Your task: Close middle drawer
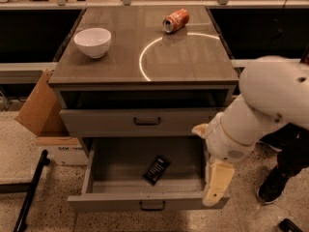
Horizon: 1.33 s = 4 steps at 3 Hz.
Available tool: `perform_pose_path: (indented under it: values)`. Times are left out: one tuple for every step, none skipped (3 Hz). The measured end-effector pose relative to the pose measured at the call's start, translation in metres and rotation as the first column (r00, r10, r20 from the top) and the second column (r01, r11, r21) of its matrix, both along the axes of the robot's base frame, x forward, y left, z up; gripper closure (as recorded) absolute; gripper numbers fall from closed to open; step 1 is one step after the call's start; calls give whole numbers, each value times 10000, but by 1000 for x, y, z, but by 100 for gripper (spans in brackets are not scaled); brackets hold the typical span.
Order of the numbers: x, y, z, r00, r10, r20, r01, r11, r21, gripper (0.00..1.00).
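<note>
Nearest me: the middle drawer (120, 201) is pulled far out of the cabinet, its box open to view and its low front panel toward me with the small dark bar handle (152, 206) at its centre. So nothing of the close is done yet, and the whole push-in is left.

The gripper (216, 180) hangs pointing down at the drawer's right front corner, at the end of the white arm (263, 105). It overlaps the corner from where I stand, and I can't tell if it touches the panel. It is released, not clenched. My guess is that it is lining up to push the front.

A flat dark item (156, 169) lies inside the drawer, tilted, right of centre. It has pale marks on it that are not readable.

Above it, the upper drawer (111, 122), with the taller front, sits slightly out with a dark gap over it.

To the left on the floor are a black pole (29, 195) and a leaning cardboard flap (41, 105). A box (58, 151) below the flap has print starting "CO", and the rest is cut off. To the right is a dark shoe (273, 185).

On the desk (193, 64) are a white bowl (92, 41) at the left and a pale arc (145, 57) on the surface. At the far side an orange can (175, 20) lies on its side, and I can't make out its label.
</note>
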<state>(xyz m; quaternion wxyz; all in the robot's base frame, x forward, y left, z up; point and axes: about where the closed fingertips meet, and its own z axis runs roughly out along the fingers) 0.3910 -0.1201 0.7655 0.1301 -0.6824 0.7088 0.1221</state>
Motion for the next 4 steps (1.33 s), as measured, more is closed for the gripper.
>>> perform_pose_path:
  values:
    - [-15, 27, -56, 9983, 145, -568, -120, 9989, 443, 0]
    - [-34, 51, -122, 9930, 289, -1149, -217, 9977, 638, 0]
    - [-34, 51, -121, 9929, 292, -1149, -220, 9977, 635, 0]
    - [-36, 49, -148, 9909, 155, -1340, -112, 9994, 331, 0]
